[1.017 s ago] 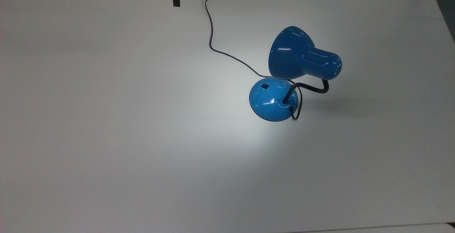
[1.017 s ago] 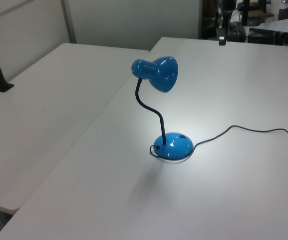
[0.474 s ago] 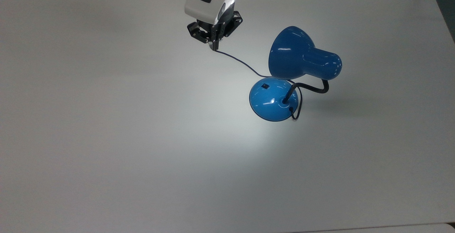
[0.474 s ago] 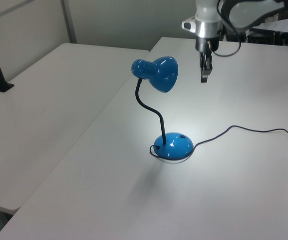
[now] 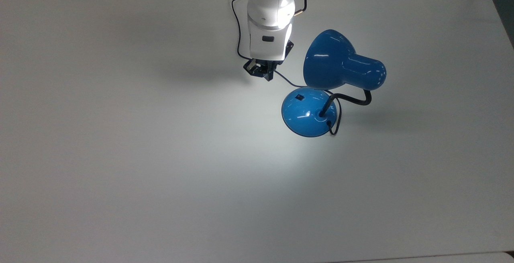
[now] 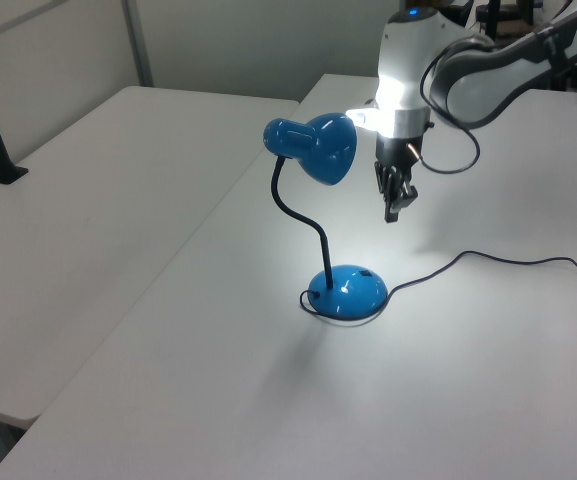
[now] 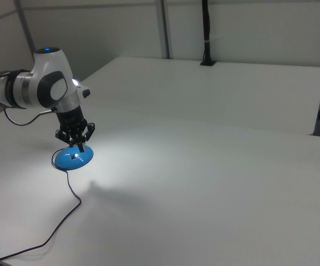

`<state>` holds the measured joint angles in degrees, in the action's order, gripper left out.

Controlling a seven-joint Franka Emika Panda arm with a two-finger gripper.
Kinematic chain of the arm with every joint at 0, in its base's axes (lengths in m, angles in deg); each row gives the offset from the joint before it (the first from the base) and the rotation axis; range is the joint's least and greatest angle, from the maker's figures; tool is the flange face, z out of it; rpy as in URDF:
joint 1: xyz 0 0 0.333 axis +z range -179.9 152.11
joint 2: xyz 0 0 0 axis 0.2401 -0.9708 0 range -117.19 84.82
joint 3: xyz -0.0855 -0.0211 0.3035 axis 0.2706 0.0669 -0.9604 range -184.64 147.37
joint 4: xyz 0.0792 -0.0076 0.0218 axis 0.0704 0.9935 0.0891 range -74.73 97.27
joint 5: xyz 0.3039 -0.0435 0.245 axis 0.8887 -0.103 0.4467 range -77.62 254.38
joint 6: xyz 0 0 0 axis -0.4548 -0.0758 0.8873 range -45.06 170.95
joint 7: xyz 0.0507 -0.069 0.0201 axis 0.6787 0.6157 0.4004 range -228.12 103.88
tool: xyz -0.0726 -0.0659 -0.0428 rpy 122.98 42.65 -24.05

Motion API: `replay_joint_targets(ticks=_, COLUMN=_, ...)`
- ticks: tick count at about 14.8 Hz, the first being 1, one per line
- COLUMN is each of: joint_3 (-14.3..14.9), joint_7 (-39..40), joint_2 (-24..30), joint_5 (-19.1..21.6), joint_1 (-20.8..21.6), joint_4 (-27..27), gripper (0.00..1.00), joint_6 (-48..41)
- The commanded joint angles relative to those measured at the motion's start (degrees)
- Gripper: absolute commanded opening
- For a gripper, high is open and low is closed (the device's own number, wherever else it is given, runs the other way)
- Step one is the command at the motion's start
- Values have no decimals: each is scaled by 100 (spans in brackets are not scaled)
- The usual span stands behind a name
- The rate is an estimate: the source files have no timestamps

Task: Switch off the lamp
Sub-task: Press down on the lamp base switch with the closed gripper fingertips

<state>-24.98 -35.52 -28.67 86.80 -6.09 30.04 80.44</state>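
Now lamp (image 5: 317, 94) lit; gripper (image 5: 266, 74) beside base, apart.

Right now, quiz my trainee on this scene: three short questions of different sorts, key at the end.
1. True or false: the lamp is lit.
2. Pick one. The tool is: A) pressing the switch; B) in the air above the table, short of the base; C) gripping the cord.
3. Fill in: the switch sits on the lamp's ___.

Key: 1 true, a bright pool lies on the table; 2 B; 3 base.
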Motion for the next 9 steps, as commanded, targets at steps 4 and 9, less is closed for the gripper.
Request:
replay_joint_targets(ticks=4, joint_3=-288, joint_7=759, joint_2=-359, joint_5=201, joint_1=-42, joint_4=66, gripper=0, joint_6=672)
replay_joint_targets(ticks=9, joint_3=-542, joint_7=908, joint_2=-622, joint_5=246, joint_1=-103, joint_4=14, gripper=0, joint_6=892)
